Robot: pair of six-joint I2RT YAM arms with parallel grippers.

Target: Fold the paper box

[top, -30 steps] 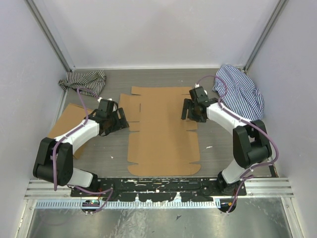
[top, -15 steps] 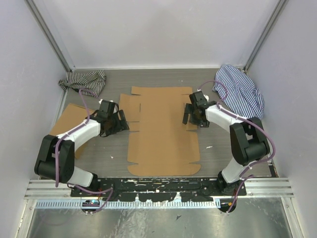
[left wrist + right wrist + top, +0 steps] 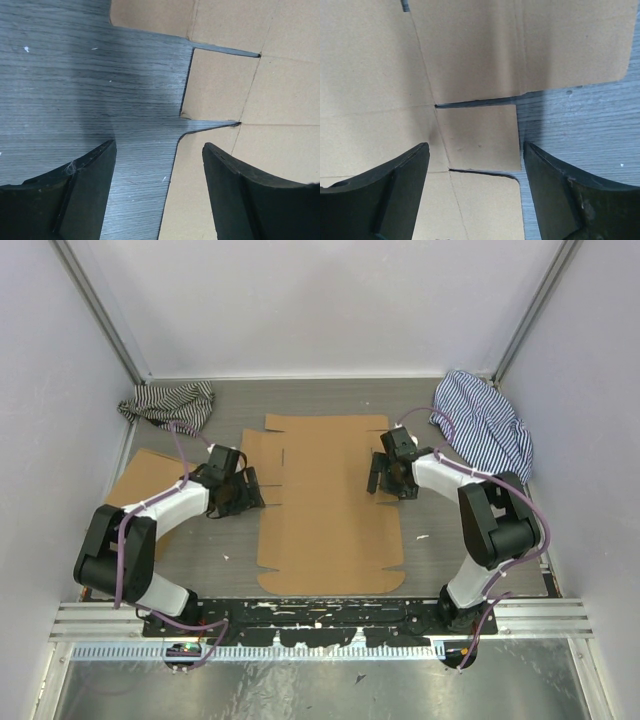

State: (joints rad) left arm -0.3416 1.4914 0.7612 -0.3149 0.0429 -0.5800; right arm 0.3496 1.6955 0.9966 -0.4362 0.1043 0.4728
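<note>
Grey wood-grain surface [image 3: 330, 405], pale booth walls [image 3: 320, 300], metal posts [image 3: 100, 310] in far corners.

Top view: paper box [image 3: 325, 510] flat, unfolded, at centre between both arms. Dark striped cloth [image 3: 170, 402] bunched far left, blue striped cloth [image 3: 485, 425] far right. Flat cardboard box [image 3: 140, 480] at left edge, partly under left arm.

Left wrist: left fingers [image 3: 85, 192] wide apart, empty, straddling sheet's notched side edge.

Right wrist: right fingers [image 3: 570, 200] wide apart, empty, either side of small side tab between two slits.
</note>
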